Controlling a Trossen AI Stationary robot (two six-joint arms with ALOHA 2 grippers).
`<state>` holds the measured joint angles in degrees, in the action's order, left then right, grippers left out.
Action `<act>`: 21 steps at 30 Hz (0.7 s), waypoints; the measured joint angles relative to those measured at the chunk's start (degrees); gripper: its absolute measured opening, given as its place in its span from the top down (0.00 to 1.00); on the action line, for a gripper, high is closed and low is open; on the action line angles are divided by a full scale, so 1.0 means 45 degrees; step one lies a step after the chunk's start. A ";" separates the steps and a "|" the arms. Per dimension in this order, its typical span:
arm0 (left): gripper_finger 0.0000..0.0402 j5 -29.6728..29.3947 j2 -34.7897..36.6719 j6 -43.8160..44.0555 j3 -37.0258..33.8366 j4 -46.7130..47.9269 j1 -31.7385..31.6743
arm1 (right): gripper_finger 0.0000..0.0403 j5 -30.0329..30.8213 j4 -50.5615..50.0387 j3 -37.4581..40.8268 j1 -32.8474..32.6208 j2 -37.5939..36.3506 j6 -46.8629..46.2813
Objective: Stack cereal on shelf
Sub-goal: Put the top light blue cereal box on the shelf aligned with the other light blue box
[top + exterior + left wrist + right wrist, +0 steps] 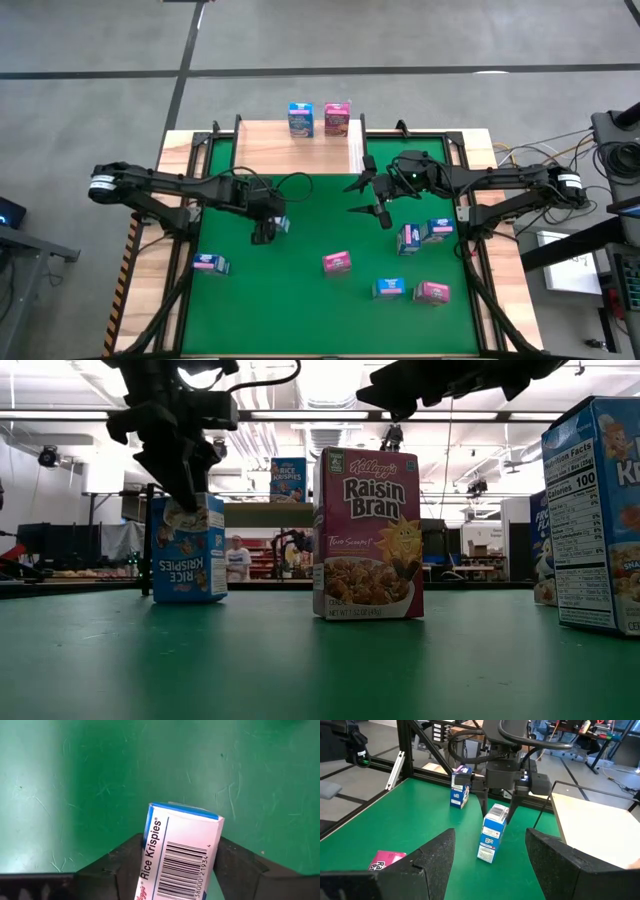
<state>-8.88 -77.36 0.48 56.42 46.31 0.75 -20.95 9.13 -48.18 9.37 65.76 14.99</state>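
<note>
Closing about the broad faces of a blue Rice Krispies box (180,855), left gripper (264,232) near the green mat's (310,300) left-middle. Likely light, thin cardboard, crushable; best pinched gently mid-height. Right gripper (372,199) spread, empty, toward the shelf (270,145).

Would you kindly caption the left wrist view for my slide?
Left pincer straddles a blue Rice Krispies box above the green mat.

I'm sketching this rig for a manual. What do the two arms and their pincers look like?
Both arms are dark, slim and jointed, each with a white band near its outer end. Black cables loop over the left arm and right arm. Left pincer and right pincer each have two black, wedge-shaped fingers.
</note>
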 joint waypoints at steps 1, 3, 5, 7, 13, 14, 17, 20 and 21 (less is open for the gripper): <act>0.52 0.0000 0.0000 0.0031 0.0000 0.0003 0.0000 | 0.43 0.0000 0.0003 0.0000 0.0000 0.0000 0.0005; 0.53 0.0000 0.0000 0.0079 0.0000 -0.0020 0.0000 | 0.43 -0.0001 0.0003 0.0000 0.0002 0.0000 0.0011; 0.54 0.0000 0.0000 0.0153 0.0000 -0.0035 0.0000 | 0.43 -0.0001 0.0010 0.0000 0.0005 0.0000 0.0018; 0.54 -0.0005 0.0000 0.0202 0.0000 -0.0049 0.0000 | 0.43 0.0003 0.0005 0.0000 0.0000 0.0000 0.0045; 0.54 -0.0016 0.0000 0.0387 0.0000 -0.0176 0.0042 | 0.43 0.0001 0.0010 0.0000 0.0000 0.0000 0.0122; 0.54 -0.0021 0.0000 0.0391 0.0000 -0.0188 0.0065 | 0.43 0.0003 0.0010 0.0000 0.0000 0.0000 0.0124; 0.54 -0.0029 0.0000 0.0391 0.0000 -0.0296 0.0083 | 0.43 0.0004 0.0010 0.0000 0.0001 0.0000 0.0119; 0.54 -0.0029 0.0002 0.0391 0.0000 -0.0304 0.0083 | 0.43 0.0004 0.0010 0.0000 0.0000 0.0000 0.0119; 0.54 -0.0029 0.0005 0.0391 0.0000 -0.0307 0.0083 | 0.43 -0.0001 0.0010 0.0000 0.0000 -0.0005 0.0119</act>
<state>-9.02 -77.34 2.24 56.42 44.93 1.13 -20.95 9.17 -48.18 9.37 65.74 15.53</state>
